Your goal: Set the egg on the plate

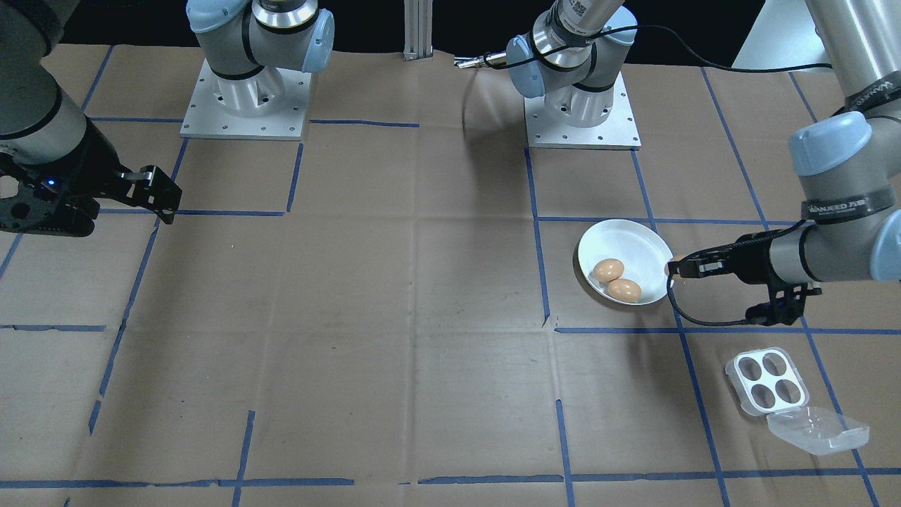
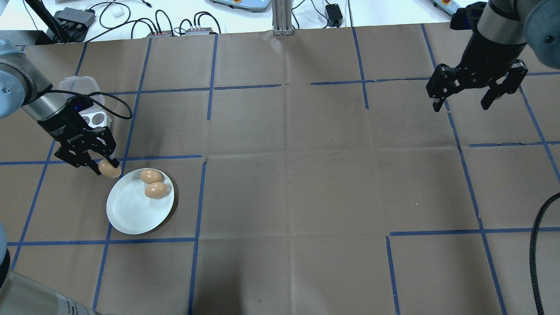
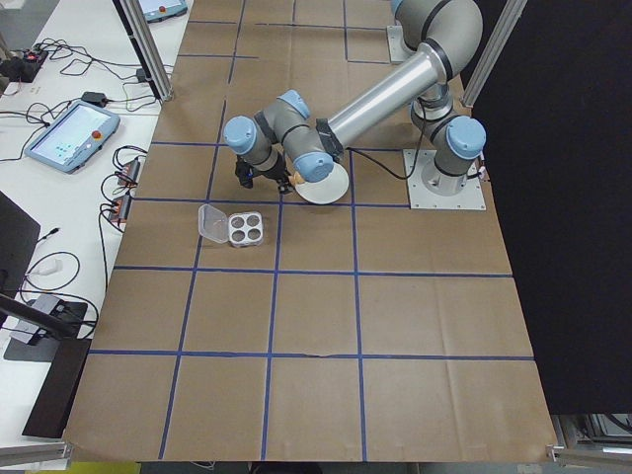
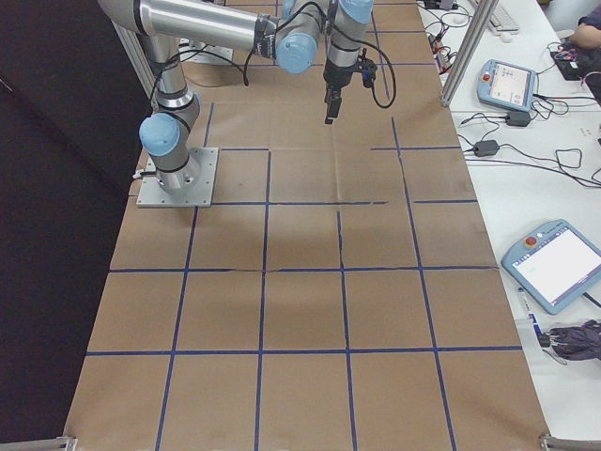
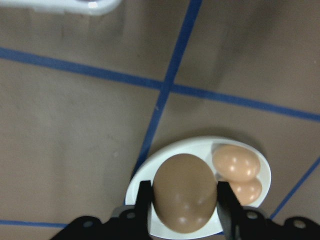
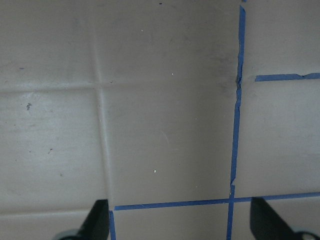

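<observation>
Left gripper (image 2: pixel 103 167) clenched on a brown egg (image 2: pixel 109 169) just above the plate's rim.

In the left wrist view its two fingers (image 5: pixel 143 202) pressed the held egg's sides, with the white plate (image 5: pixel 200 148) directly below. The plate (image 2: pixel 131 212) lay on the paper-covered table (image 2: pixel 284 175) on the robot's left, and two more eggs (image 2: pixel 150 176) rested on it, touching each other near its far right edge. Beyond the gripper sat the white four-cup egg tray (image 1: pixel 764 381), all four cups bare, its clear lid (image 1: pixel 816 429) hinged open flat. The right gripper (image 2: pixel 475 87) hung released, fingers spread, well apart over bare paper on the far right side.
</observation>
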`<state>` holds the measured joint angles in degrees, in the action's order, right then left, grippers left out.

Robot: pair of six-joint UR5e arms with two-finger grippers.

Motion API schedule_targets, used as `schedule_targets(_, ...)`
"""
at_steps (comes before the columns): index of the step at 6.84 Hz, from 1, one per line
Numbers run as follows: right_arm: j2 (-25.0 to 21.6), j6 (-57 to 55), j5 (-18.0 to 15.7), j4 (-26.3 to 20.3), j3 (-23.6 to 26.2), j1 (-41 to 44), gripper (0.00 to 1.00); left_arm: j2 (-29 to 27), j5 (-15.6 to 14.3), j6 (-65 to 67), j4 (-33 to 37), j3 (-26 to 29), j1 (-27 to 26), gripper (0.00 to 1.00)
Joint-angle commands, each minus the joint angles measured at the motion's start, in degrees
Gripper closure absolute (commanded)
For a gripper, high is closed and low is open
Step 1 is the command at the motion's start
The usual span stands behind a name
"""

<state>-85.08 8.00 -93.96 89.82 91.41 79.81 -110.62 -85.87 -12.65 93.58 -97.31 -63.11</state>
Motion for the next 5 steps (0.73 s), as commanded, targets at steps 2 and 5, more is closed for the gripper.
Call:
schedule_targets(2, 0.00, 0.00, 0.00, 0.00, 0.00, 0.00, 0.00, -0.03, -0.26, 0.08, 0.91, -3.41, -1.93, 0.18)
schedule_targets(5, 0.00, 0.00, 0.00, 0.00, 0.00, 0.00, 0.00, 1.62, -0.88, -0.71, -6.60, -1.84, -2.28, 0.01)
